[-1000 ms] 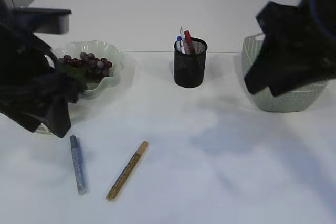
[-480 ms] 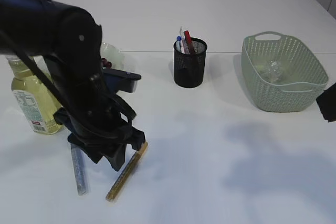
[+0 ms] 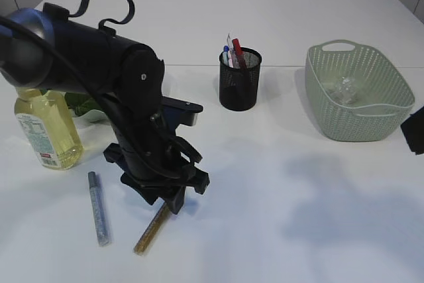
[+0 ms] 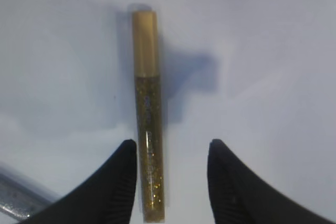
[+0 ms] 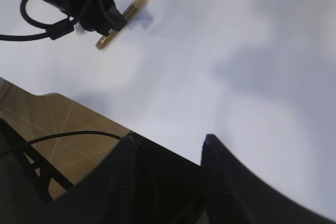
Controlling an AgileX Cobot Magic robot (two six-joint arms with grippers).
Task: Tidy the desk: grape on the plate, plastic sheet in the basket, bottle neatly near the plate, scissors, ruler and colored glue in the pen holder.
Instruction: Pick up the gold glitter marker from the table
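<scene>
One gold glue (image 4: 147,124) under left hand (image 4: 170,182)

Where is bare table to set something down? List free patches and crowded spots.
Free: the wide stretch in front of the pen holder and basket, and the far strip behind them. Crowded: the near left, where the left gripper hovers over the gold glue pen, beside the silver pen and bottle.

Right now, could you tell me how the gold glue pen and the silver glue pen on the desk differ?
The gold pen glitters gold; the silver pen is bluish silver. The gold pen slants up to the right, while the silver pen lies nearly straight. The left claw hangs open over the gold pen; nothing is over the silver pen. Both lie flat, outside the pen holder.
</scene>
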